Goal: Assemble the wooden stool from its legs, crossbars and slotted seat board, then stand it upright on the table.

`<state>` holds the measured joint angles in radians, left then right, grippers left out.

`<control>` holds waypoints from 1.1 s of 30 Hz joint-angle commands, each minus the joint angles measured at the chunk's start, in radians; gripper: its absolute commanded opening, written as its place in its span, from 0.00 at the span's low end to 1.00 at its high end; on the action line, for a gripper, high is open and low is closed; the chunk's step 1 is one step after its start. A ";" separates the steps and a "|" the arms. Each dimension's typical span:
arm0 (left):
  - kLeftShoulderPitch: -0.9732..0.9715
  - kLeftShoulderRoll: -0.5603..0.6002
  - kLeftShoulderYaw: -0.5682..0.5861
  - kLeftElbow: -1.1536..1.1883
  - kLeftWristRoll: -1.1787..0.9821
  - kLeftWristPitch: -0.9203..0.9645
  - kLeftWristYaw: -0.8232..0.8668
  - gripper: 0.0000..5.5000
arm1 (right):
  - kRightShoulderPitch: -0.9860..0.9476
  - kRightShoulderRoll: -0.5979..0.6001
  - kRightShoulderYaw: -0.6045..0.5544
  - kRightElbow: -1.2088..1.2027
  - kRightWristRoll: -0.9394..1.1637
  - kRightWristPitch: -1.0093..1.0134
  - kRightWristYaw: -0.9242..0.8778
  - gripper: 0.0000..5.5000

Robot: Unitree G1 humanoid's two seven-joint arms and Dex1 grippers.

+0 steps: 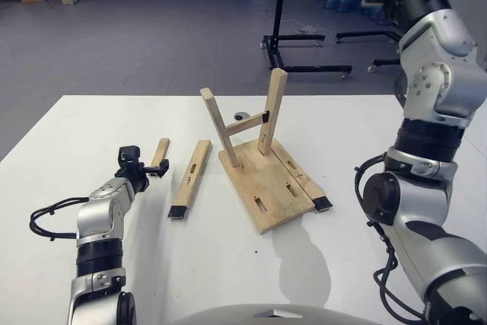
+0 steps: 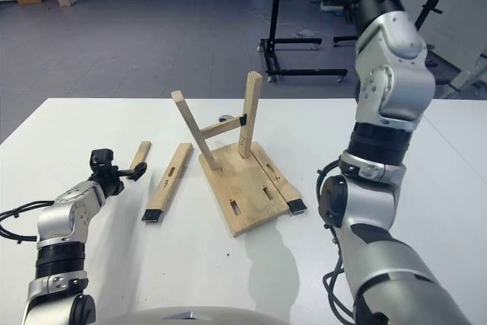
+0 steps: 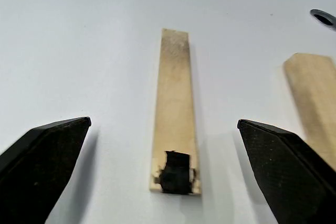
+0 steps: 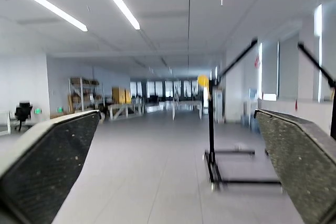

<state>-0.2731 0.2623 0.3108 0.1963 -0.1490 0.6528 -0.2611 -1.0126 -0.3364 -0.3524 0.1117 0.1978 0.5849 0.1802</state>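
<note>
The slotted seat board (image 1: 262,185) lies flat mid-table (image 1: 91,127). Two legs (image 1: 272,112) stand in it, joined by a crossbar (image 1: 245,122). At its 9 o'clock lies a loose leg (image 1: 190,176), and beyond that a short crossbar (image 3: 176,103). The left gripper (image 3: 164,123) sits at that bar's 7 o'clock, fingers spread to either side of its near end without touching it. The right gripper (image 4: 177,113) faces the room, also spread, holding nothing.

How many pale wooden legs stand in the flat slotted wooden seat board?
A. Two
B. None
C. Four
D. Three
A: one pale wooden leg and a second leg rise from the flat slotted wooden seat board, joined by a short wooden crossbar.
</note>
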 commanded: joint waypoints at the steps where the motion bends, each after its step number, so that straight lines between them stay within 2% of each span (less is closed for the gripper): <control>1: -0.035 0.018 -0.019 0.172 0.014 -0.136 -0.005 0.93 | 0.027 0.021 0.017 -0.003 0.032 0.014 -0.012 0.98; 5: -0.010 0.015 -0.050 0.235 0.035 -0.218 0.017 0.93 | 0.031 0.027 0.030 0.009 0.047 0.010 -0.020 0.98; 21: 0.019 -0.030 -0.150 0.326 0.065 -0.276 0.042 0.53 | 0.027 0.040 0.052 0.017 0.070 0.010 -0.057 0.98; 29: 0.035 -0.024 -0.207 0.336 0.090 -0.242 0.060 0.29 | 0.034 0.043 0.051 0.013 0.078 0.013 -0.063 0.98; 33: 0.035 -0.021 -0.199 0.361 0.079 -0.207 0.081 0.23 | 0.038 0.045 0.050 0.012 0.087 0.013 -0.068 0.98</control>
<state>-0.3158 0.2621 0.1321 0.4720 -0.0834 0.3300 -0.1906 -0.9895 -0.2955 -0.3049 0.1248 0.2750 0.5876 0.1189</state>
